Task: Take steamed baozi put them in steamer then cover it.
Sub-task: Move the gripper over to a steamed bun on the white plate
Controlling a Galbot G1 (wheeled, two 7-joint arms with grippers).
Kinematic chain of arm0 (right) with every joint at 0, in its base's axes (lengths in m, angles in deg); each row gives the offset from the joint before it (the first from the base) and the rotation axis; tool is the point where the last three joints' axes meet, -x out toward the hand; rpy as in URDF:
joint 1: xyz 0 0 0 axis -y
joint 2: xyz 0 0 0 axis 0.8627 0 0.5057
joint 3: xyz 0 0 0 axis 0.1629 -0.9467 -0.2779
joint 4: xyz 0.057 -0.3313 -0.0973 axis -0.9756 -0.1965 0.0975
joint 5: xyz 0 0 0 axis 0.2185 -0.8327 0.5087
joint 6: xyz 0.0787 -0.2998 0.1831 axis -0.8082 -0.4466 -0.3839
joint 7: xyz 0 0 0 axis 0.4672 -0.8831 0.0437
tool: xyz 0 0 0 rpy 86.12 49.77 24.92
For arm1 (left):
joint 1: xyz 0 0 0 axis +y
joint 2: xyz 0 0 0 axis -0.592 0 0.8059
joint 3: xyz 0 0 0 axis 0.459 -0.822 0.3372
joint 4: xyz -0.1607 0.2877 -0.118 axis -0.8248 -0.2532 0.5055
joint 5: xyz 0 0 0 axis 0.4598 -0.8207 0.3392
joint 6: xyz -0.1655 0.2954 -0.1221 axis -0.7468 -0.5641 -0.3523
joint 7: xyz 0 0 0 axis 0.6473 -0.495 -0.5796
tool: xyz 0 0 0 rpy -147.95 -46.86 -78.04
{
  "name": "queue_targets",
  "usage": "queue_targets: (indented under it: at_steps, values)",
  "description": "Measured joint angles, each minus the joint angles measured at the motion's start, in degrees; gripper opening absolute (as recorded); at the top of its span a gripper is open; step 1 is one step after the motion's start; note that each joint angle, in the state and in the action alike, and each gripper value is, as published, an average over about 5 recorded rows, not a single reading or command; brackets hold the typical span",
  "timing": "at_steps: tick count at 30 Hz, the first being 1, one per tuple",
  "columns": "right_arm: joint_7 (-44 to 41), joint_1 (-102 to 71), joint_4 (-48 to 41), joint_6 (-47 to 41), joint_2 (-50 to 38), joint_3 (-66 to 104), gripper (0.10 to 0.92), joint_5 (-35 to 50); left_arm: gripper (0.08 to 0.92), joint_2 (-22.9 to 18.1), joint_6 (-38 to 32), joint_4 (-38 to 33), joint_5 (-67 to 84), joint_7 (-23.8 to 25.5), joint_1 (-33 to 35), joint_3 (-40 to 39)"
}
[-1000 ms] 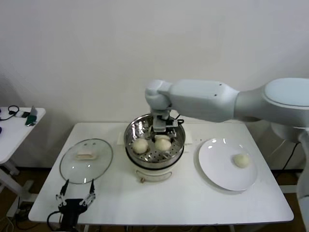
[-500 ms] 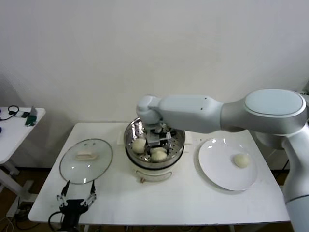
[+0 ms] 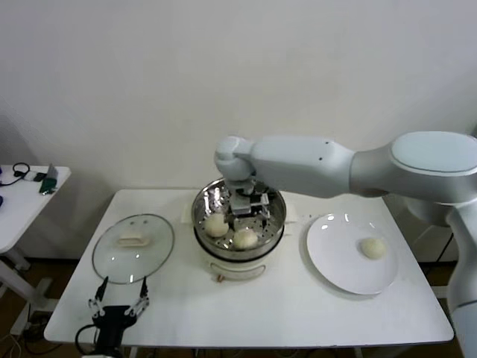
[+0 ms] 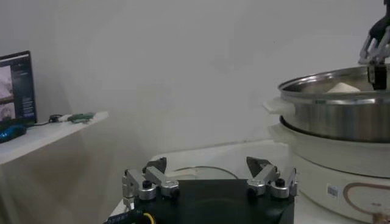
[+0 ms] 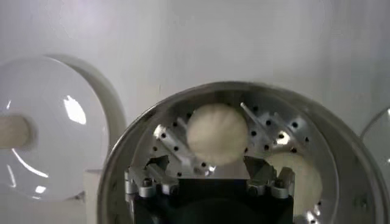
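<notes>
I have the right end effector (image 3: pixel 247 211) hovering over the steamer (image 3: pixel 206 221), fingers spread apart and gripping nothing; in my right wrist view one steamed baozi (image 5: pixel 216 134) lies on the perforated bottom between the open fingertips, with a second one (image 5: pixel 300 173) just beside it. From the head view I count two buns in the steamer, one toward the left (image 3: pixel 216 224) and one at the front (image 3: pixel 244 238); whether a third sits under the end effector I cannot tell. Another baozi (image 3: pixel 373 248) rests on the white plate (image 3: pixel 335 257) on the right of the worktop (image 3: pixel 298 313). The cover (image 3: pixel 133 247) lies flat on the worktop to the left of the steamer, well apart from it, handle up. My left end effector (image 3: pixel 117 307) is parked well above the near left edge of the worktop, just in front of the cover, its fingers (image 4: pixel 144 182) standing apart and holding nothing
</notes>
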Motion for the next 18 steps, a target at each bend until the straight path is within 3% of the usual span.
queue_targets:
  at_steps: [7,18]
  values:
    - [4.2,5.9,0.8,-6.8,-8.4,-4.4,0.823,6.7,0.823,0.2,0.0,-0.2,-0.1,0.0,-0.1,-0.6]
    - [9.2,7.7,2.2,-25.5,-25.6,-10.2,0.823,16.8,0.823,0.6,0.3,-0.6,-0.7,0.0,-0.5,-1.4]
